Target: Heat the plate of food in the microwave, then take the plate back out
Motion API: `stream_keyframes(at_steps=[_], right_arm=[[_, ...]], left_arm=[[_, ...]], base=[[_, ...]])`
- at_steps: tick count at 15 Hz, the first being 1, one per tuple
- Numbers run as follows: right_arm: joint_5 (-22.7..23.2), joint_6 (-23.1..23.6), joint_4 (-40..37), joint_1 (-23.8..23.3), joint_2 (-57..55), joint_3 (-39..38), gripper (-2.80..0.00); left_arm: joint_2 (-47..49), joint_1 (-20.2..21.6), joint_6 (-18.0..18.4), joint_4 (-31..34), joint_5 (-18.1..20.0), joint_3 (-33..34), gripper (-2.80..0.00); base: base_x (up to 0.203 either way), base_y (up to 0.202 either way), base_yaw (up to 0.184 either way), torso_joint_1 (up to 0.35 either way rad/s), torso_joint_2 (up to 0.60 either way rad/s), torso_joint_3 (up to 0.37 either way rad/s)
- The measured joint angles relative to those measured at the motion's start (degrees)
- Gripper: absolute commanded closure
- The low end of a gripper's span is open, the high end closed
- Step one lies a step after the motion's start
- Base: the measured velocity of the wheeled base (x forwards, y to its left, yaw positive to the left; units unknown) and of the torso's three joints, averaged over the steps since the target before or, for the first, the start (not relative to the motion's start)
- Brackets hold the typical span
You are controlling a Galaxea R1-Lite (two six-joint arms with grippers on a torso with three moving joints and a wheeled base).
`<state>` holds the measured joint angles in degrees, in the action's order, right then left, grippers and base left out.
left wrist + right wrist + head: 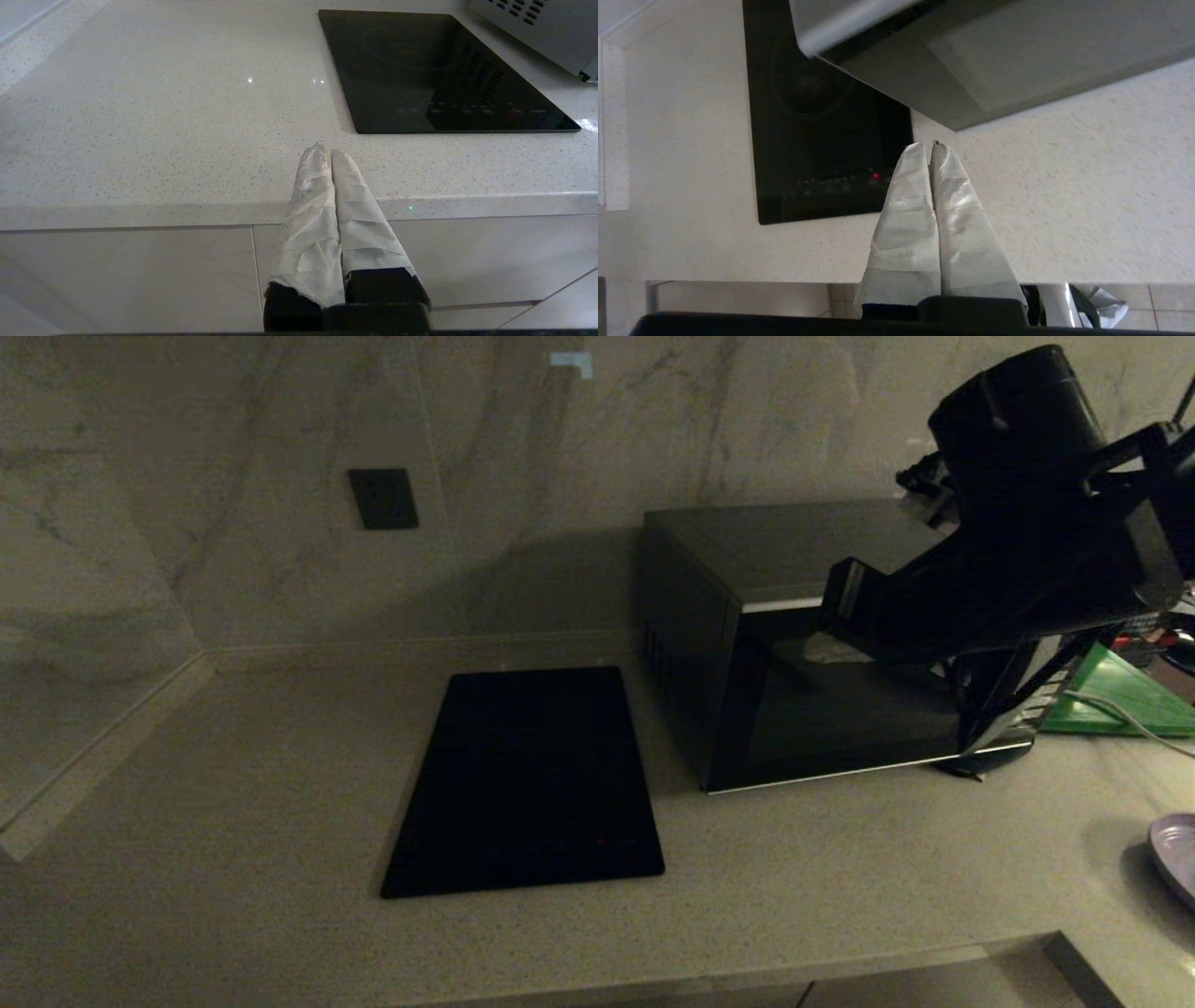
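A pale speckled stone surface (233, 784) runs along a marbled wall and meets it in a corner at the far left. Set flat in it lies a black rectangular cooktop panel (527, 779) — one small red light glows near its front edge. Just beside the panel, on the right, stands the microwave (794, 644), its back toward the wall. Further right lies a flat green board (1120, 695), and at the right edge sits a lavender plate (1178, 854) — only partly visible.

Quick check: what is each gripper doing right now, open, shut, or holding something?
Left gripper: shut, holding nothing, parked at the counter edge.
Right gripper: shut, holding nothing, raised in front of the microwave.
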<state>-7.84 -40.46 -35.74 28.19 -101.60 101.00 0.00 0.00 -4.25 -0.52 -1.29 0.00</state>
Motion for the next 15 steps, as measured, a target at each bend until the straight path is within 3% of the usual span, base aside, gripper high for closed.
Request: stream_keyframes(at_steps=[15], right_arm=[[-6.57, 1.15, 0.58, 0.8, -9.95, 11.3, 0.0]], left_arm=[[0.0, -0.02, -0.01, 0.01, 0.0, 0.0, 0.0]], base=[[0.0, 0.0, 0.0, 0.0, 0.0, 0.0]])
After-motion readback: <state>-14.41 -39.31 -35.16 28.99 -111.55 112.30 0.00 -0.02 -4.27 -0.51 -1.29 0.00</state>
